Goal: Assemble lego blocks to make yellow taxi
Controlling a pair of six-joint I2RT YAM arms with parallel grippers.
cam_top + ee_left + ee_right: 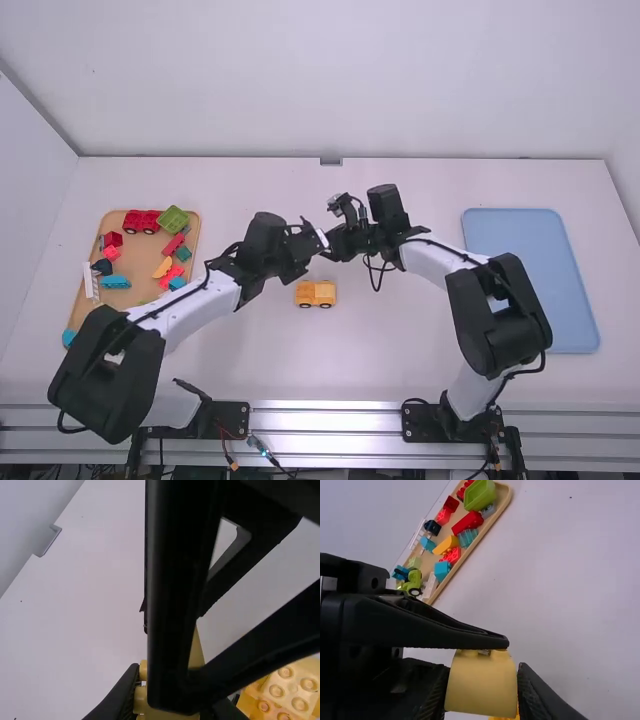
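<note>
We see the left arm [195,320] reach from its base away from the camera and inward toward the middle of the white table [230,365], its black elbow bent out to the left. Its black two-finger gripper [316,241] meets the right gripper [332,243] above the table. The right arm [440,262] rises from its base, bends at its black elbow and slants inward, so that we find the two wrists facing each other.

In the right wrist view, the right gripper [482,672] is clamped on a yellow plastic block with studs [480,687], its ribbed fingers on either side. In the left wrist view, we see the left gripper [172,695] closed around the same block, with the right gripper's fingers crossing in front. We see one of the left gripper's fingers lie along the block's studded side in the right wrist view.

Near the two grippers, a yellow-orange toy car with dark wheels [316,293] stands upright on the table. To our left lies a tan tray [140,256] of colourful toy pieces, and to our right a light-blue rectangular tray [530,290].
</note>
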